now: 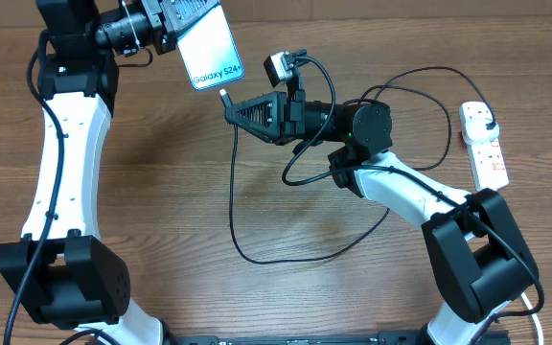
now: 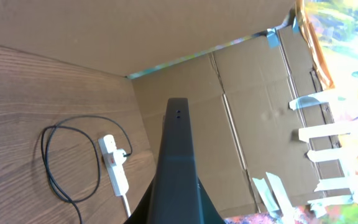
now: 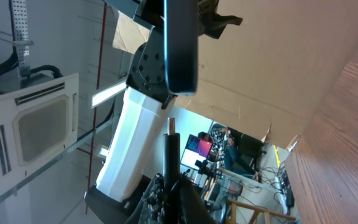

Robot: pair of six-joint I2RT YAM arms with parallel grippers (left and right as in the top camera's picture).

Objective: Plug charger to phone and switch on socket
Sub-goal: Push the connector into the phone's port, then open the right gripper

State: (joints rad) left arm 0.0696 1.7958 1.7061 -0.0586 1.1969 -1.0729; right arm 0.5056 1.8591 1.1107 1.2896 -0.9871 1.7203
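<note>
There is one phone (image 1: 211,48), one charger (image 1: 234,182), one socket (image 1: 484,144) and two arms.

The left arm runs from the near left corner up the left side of the table (image 1: 161,211) and bends inward at the far edge. The left gripper (image 1: 182,21) is clenched on the phone's far end and holds it off the wood. The cyan screen faces up and the end with the dark text points toward the centre.

The right arm rises from the near right corner and reaches left across the middle. The right gripper (image 1: 233,107) is clamped on the charger just behind its connector tip (image 1: 224,96).

The overhead view shows the tip just beside the phone's free end. In the right wrist view the tip (image 3: 172,132) stands straight up from the fingers, with the phone's dark edge (image 3: 180,43) above it and a clear gap between them, so it is not inserted.

From the held end the black cable drops in a long loop over the bare wood between the arms. It then curls back past the right arm to a white plug (image 1: 487,121) seated in the socket's far end.

The socket lies flat near the table's right edge, well apart from both grippers. The left wrist view shows it (image 2: 115,165) close to a cardboard wall (image 2: 241,106) that borders the table. I cannot tell the position of its switches.
</note>
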